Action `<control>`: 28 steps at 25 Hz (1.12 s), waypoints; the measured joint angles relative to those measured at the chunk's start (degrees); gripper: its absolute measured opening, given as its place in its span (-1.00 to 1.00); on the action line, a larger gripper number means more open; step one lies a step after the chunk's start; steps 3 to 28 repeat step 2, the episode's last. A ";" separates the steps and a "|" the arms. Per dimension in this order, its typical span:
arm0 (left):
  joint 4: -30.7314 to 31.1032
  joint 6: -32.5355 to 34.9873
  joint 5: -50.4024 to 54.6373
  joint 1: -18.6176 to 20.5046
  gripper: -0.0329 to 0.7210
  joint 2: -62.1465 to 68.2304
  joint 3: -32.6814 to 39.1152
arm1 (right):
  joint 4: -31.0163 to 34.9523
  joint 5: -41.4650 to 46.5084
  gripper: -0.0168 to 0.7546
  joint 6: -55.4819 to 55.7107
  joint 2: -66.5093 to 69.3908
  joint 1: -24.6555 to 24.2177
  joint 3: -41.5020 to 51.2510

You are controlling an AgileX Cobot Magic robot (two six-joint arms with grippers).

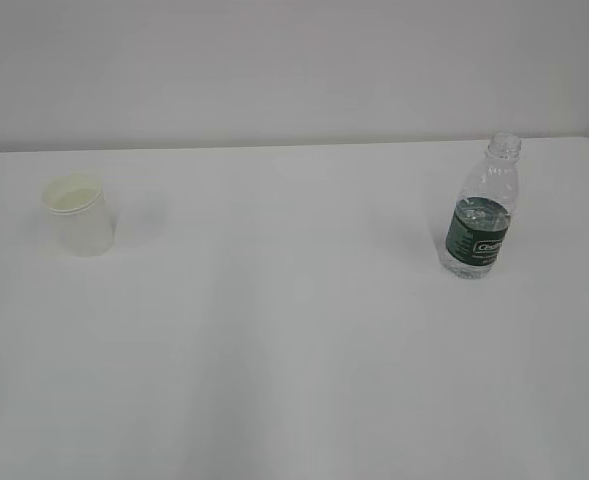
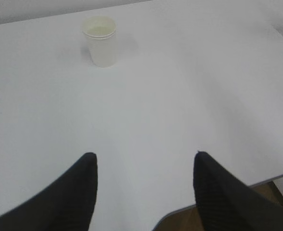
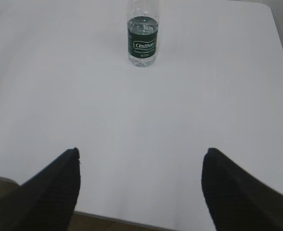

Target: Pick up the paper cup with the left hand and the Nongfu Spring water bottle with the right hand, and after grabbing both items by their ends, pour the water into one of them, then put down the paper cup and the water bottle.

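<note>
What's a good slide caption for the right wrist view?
Open right gripper hangs over the white table, facing the upright capless water bottle ahead.

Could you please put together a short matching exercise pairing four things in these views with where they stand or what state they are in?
Column one:
1. paper cup
2. water bottle
3. left gripper
4. table

Column two:
A. partly open, empty, well above the table
B. upright, capless, on the right of the exterior view
C. white, carrying both containers
D. upright, mouth up, on the left of the exterior view

Pairs: 1-D, 2-B, 3-A, 4-C
</note>
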 joint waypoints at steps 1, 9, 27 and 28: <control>0.00 0.00 0.00 0.00 0.28 0.00 0.00 | 0.00 0.00 0.57 0.00 0.00 0.00 0.00; 0.00 0.00 0.00 0.00 0.28 0.00 0.00 | 0.00 -0.10 0.57 0.00 0.00 0.00 0.00; 0.00 0.00 0.00 0.00 0.28 0.00 0.00 | 0.00 -0.10 0.57 0.00 0.00 0.00 0.00; 0.00 0.00 0.00 0.00 0.28 0.00 0.00 | 0.00 -0.10 0.57 0.00 0.00 0.00 0.00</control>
